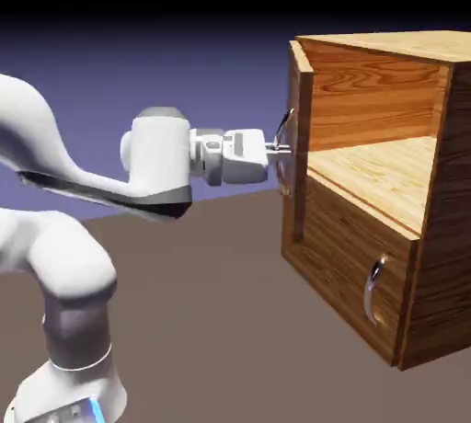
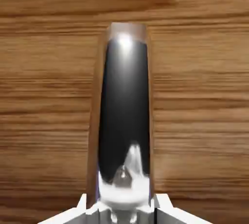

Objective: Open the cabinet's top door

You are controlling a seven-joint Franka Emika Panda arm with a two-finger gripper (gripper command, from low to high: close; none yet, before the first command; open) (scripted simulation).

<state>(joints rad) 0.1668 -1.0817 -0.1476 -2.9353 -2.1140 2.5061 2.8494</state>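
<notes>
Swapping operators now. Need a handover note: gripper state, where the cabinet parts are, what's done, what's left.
Gripper: shut on the top door's handle, which fills the hand view between the fingertips.
Cabinet: at the exterior view's right, arm reaching level toward it.
Top door: already swung partly open, seen edge-on at the cabinet's left front corner; the upper compartment and its shelf are exposed.
Lower panel: closed, its handle untouched.
Done: handle grasped, door pulled partly open.
Left: pull the door much farther; check the door is open far enough, then release and back the hand away.
</notes>
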